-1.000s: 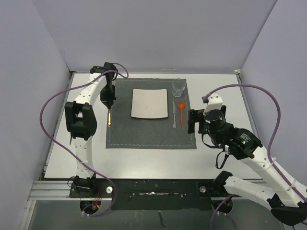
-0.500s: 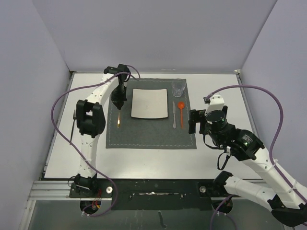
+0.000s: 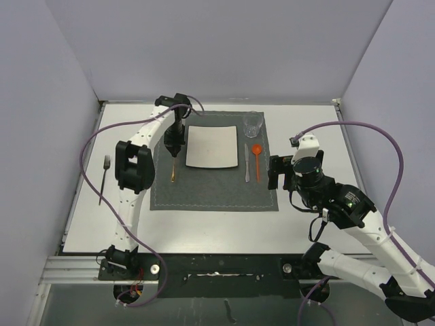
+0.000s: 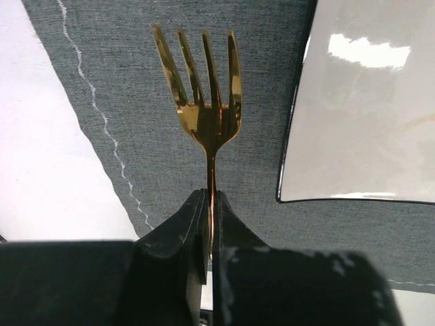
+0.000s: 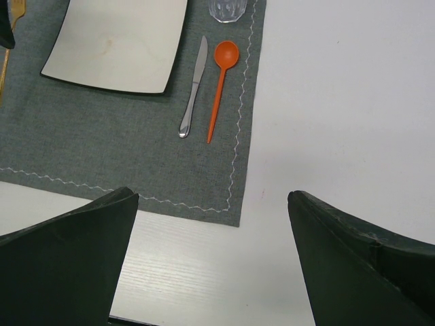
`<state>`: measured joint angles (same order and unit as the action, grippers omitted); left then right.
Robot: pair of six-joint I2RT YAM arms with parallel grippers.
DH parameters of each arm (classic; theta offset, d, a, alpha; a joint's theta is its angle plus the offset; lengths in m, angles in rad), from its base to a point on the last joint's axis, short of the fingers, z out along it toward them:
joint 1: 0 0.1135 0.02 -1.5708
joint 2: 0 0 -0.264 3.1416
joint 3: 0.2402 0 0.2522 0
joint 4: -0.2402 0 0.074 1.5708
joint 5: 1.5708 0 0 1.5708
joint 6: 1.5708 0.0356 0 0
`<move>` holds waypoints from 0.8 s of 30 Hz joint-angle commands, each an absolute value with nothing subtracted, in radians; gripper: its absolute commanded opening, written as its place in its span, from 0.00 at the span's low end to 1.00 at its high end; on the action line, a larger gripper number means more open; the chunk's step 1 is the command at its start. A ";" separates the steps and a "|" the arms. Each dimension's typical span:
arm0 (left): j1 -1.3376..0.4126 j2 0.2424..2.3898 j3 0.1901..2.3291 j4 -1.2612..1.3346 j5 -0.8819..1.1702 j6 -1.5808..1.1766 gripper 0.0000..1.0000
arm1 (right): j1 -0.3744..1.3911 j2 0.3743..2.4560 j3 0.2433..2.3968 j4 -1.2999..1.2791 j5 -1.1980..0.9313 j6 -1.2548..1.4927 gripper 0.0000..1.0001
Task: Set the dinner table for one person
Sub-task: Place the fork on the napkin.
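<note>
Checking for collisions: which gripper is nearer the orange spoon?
Right. The right gripper hovers open just right of the placemat, beside the orange spoon; the left gripper, holding a gold fork, is left of the plate.

This is a robotics lab test cell, not a dining room. The dinner table (image 3: 204, 224) is a plain white bench top, boxed in on the left, right and far sides by bare lavender-grey panels (image 3: 41, 102). An aluminium rail (image 3: 75, 270) runs along its near edge, with the left arm (image 3: 132, 166) and right arm (image 3: 340, 200) bolted there, each trailing a loose purple cable (image 3: 82, 159). The only homely touch (a grey placemat (image 3: 211, 193) with a white plate (image 3: 212, 146)) lies squarely in the middle.
</note>
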<state>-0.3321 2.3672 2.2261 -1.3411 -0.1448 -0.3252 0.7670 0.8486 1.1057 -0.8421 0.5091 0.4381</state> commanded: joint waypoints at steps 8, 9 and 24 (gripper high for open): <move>-0.350 2.450 2.312 -1.365 -0.134 -0.337 0.00 | 0.771 0.842 1.115 -0.812 0.546 0.428 0.98; -0.350 2.454 2.312 -1.365 -0.133 -0.336 0.00 | 0.772 0.843 1.115 -0.813 0.546 0.427 0.98; -0.341 2.485 2.312 -1.354 -0.126 -0.344 0.00 | 0.771 0.856 1.125 -0.817 0.548 0.415 0.98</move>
<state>-0.3492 2.4626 2.2635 -1.3502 -0.1371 -0.3305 0.7670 0.8478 1.1057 -0.8421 0.5201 0.4263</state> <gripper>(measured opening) 0.022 0.979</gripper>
